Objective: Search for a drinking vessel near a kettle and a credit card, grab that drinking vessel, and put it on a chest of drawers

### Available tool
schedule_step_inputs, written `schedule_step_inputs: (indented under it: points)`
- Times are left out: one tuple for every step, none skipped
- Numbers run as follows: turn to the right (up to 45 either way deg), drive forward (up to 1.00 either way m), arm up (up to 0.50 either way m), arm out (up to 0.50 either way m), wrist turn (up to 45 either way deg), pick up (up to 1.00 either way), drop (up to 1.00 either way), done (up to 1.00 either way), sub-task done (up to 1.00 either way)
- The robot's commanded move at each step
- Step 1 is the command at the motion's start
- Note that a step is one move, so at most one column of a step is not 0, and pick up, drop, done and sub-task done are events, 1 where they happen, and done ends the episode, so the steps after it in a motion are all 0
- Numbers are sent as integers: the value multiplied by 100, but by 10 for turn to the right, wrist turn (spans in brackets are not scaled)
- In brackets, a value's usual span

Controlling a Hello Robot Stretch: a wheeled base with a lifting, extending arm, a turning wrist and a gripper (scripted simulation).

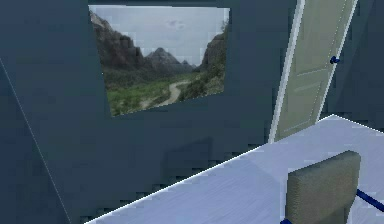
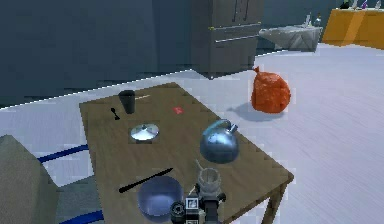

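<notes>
dark cup (image 2: 127, 100): probably light, stiff, smooth | take it around the side wall, below the rim | gripper (image 2: 206, 190): fingers' state cannot be told

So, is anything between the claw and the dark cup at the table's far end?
Yes: a silver dish lies on the table roughly midway between claw and cup. The kettle stands off to the view's right of that line.
</notes>
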Motion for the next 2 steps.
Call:
schedule_step_inputs:
  points:
    - [0, 0, 0, 0, 0, 100, 0, 0, 0]
    - [0, 0, 10, 0, 0, 0, 0, 0, 0]
